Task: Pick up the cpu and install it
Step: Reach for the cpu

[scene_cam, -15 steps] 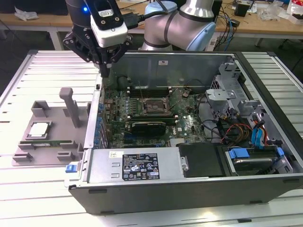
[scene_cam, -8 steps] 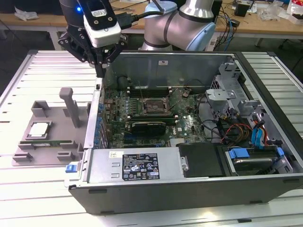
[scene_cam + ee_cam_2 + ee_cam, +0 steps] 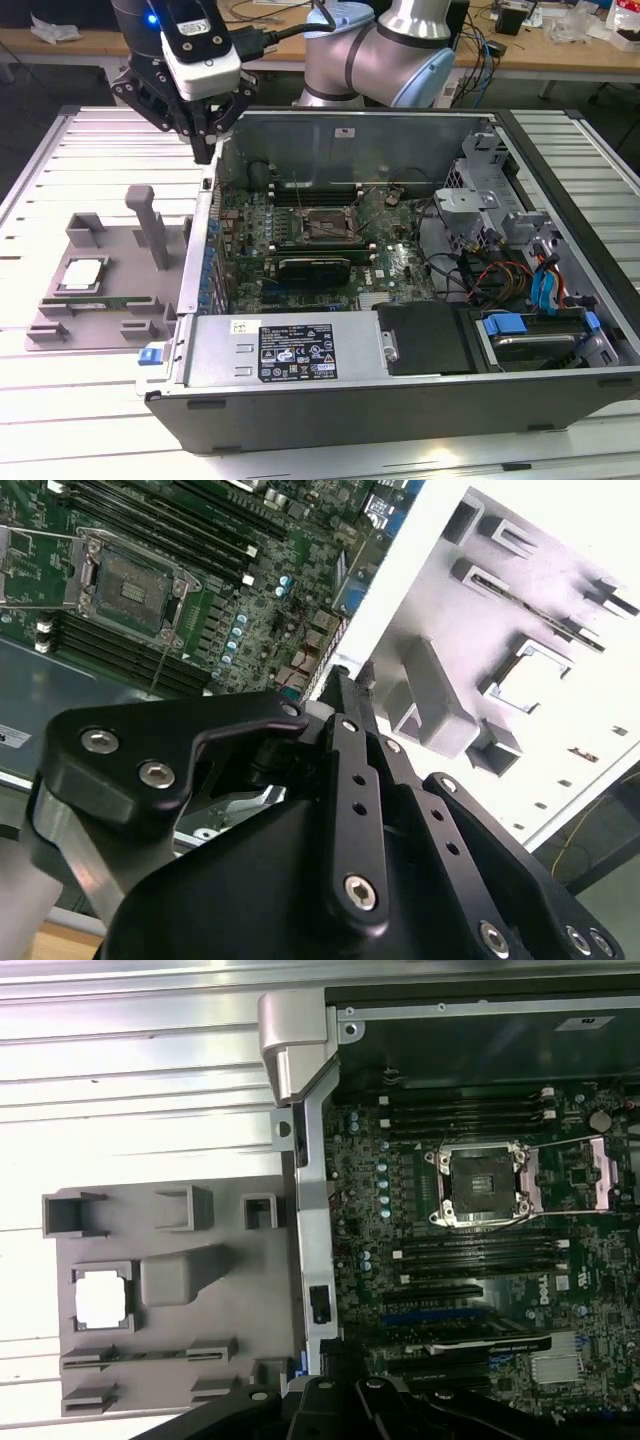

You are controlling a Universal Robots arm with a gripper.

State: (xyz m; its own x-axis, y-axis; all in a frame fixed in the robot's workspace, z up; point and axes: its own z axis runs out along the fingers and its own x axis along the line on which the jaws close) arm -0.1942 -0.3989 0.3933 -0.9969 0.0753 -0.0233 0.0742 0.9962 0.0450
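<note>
Cpu open from above; post beside; case wall before socket

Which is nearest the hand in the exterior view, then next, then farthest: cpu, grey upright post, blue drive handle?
1. grey upright post: standing on the fixture, closest to the hand.
2. cpu: lying in the fixture's recess, toward the exterior view's left.
3. blue drive handle: inside the case, toward the exterior view's right.
</note>
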